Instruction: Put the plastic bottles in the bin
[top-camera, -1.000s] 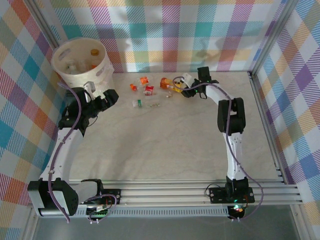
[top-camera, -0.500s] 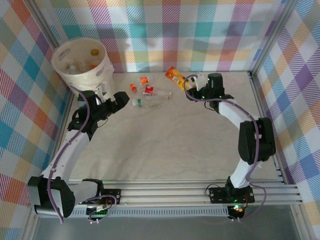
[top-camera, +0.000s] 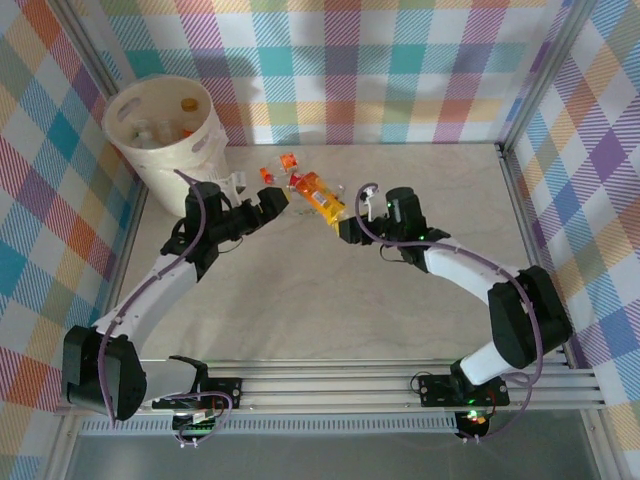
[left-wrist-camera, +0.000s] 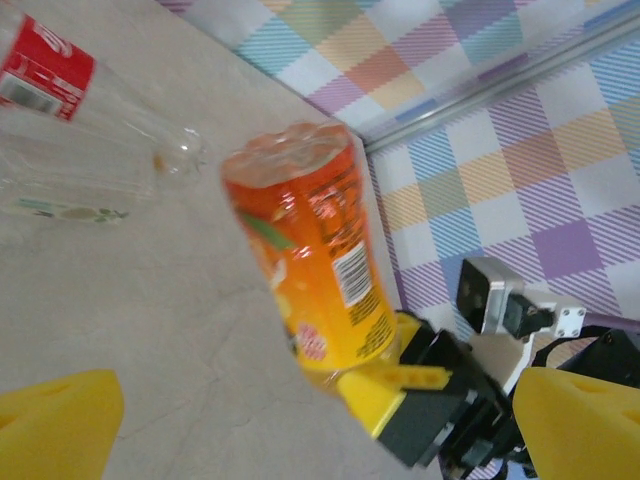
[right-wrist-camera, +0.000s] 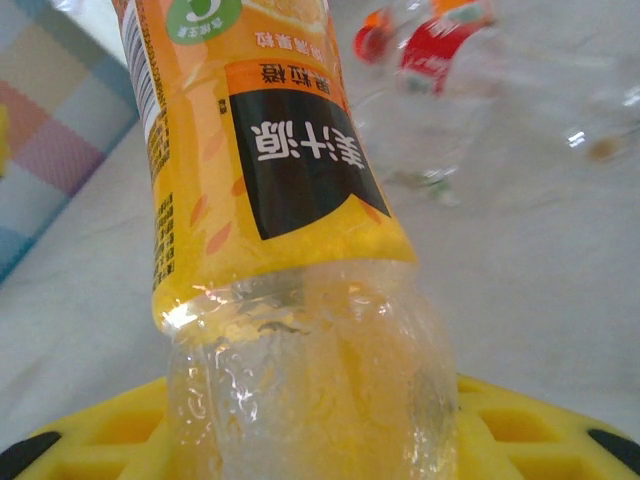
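Observation:
My right gripper (top-camera: 345, 226) is shut on the clear end of an orange-labelled plastic bottle (top-camera: 320, 195), holding it tilted above the table's middle. The wrist view shows the same bottle (right-wrist-camera: 270, 180) rising from the yellow jaws of the right gripper (right-wrist-camera: 310, 435). My left gripper (top-camera: 276, 203) stands open just left of it; its yellow fingers (left-wrist-camera: 50, 420) are spread wide and the orange bottle (left-wrist-camera: 320, 250) hangs ahead between them, untouched. Three small bottles (top-camera: 288, 161) lie behind on the table. The cream bin (top-camera: 205, 140) at the back left holds several bottles (top-camera: 187, 103).
A clear bottle with a red label (left-wrist-camera: 60, 80) lies on the table beyond the left gripper. Metal frame rails (top-camera: 530, 250) and checked walls close in the table on three sides. The marbled tabletop (top-camera: 330, 300) spreads in front of both grippers.
My right arm lifted the orange bottle from the back and brought it forward to the middle. My left arm reached right, away from the bin, to meet it.

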